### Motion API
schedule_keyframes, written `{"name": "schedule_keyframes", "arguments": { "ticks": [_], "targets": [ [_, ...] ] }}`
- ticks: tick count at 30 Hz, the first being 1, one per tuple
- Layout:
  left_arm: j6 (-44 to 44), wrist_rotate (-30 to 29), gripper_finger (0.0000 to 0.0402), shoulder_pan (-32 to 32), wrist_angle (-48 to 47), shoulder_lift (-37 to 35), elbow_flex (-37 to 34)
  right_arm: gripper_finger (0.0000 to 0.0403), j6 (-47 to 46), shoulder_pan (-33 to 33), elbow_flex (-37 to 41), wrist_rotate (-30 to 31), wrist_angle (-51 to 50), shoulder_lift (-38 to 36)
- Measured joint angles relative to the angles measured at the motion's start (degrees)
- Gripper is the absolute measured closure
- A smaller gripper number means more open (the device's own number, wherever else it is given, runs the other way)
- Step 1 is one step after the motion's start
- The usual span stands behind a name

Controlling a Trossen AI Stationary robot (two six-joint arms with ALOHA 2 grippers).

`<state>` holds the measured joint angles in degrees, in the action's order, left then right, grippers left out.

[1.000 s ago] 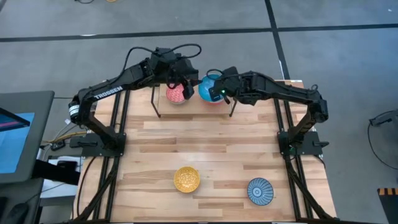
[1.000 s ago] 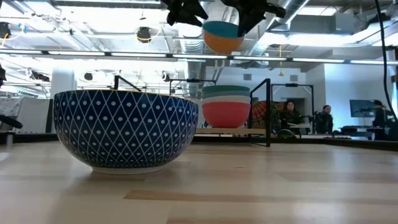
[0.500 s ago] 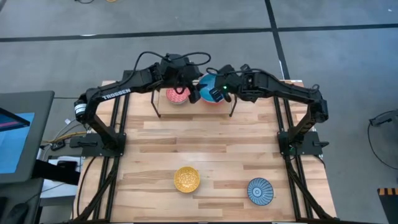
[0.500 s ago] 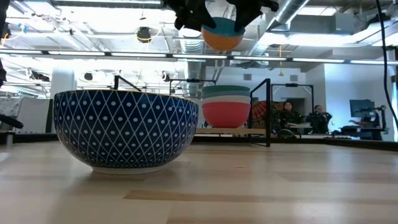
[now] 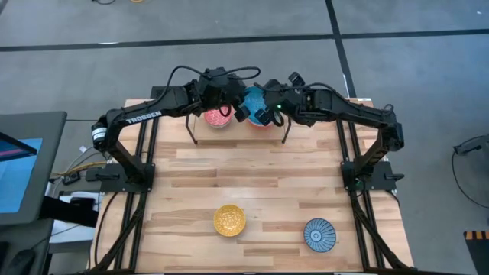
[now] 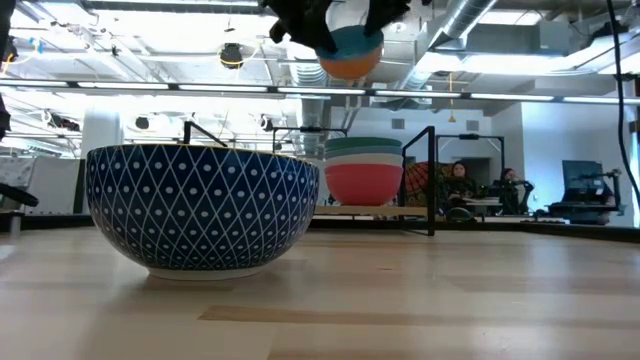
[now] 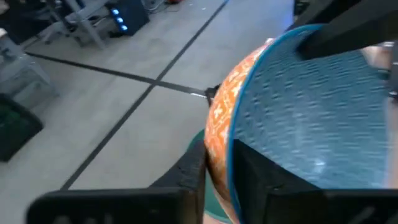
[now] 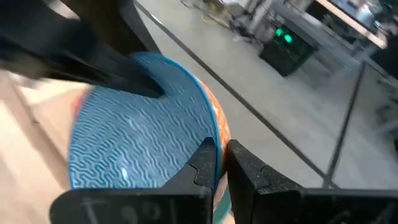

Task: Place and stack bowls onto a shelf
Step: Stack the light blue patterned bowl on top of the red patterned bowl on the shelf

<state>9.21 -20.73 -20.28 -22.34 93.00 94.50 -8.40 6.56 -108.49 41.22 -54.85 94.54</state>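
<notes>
An open-plan lab or office: exposed ceiling ducts (image 6: 470, 20), strip lights, people at desks (image 6: 462, 185), monitors (image 6: 580, 175), taped concrete floor (image 5: 229, 38).

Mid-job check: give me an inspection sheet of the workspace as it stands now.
Surface: wooden table, mostly bare planks.
Job's things: blue-lined orange bowl held in the air above the shelf; a bowl stack stands on the shelf; yellow bowl and striped bowl wait at the near edge.
Clutter: nothing seen.
Grippers: left gripper and right gripper each pinch the raised bowl's rim, from opposite sides.
Cables: black loops over the left arm's wrist; loose wires off the table's left side.
Surroundings: grey floor, a monitor at left, seated people beyond.
</notes>
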Motion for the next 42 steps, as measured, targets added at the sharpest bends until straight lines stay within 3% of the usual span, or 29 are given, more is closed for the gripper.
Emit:
{"name": "schedule_keyframes", "arguments": {
  "ticks": [3, 6, 10, 15, 19, 23, 32, 42],
  "targets": [
    [2.21, -1.69, 0.0394, 0.03, -0.21, 0.00, 0.00, 0.0366, 4.65, -1.00, -1.05, -2.87, 1.41, -0.30],
    [2.63, -4.18, 0.0398, -0.12, -0.32, 0.01, -0.04, 0.0367, 5.06, -1.68, -2.31, -3.36, 2.63, -0.13],
    [2.70, -6.99, 0.0399, -1.25, -4.90, 0.01, 1.61, 0.0355, -0.37, -0.30, -3.72, -2.67, -0.01, -0.45],
    [0.99, -6.88, 0.0400, -7.40, -15.00, -0.17, 7.37, 0.0315, -7.73, 4.05, -4.29, -7.47, -7.85, -3.15],
    [-4.80, 2.00, 0.0400, -15.17, -23.25, -0.12, 7.87, 0.0281, -10.41, 6.88, -4.26, -8.64, -13.90, -3.87],
    [-8.61, 11.84, 0.0401, -20.15, -24.70, -0.11, 3.14, 0.0253, -11.97, 8.59, -4.24, -8.64, -19.25, -4.11],
    [-6.77, 17.40, 0.0401, -21.05, -23.85, 2.37, -6.99, 0.0227, -13.21, 8.40, -0.44, -10.23, -20.85, -5.65],
    [-3.86, 19.97, 0.0398, -23.61, -24.29, 9.04, -6.36, 0.0227, -15.14, 7.64, 5.50, -15.27, -21.56, -8.52]
  ]
}}
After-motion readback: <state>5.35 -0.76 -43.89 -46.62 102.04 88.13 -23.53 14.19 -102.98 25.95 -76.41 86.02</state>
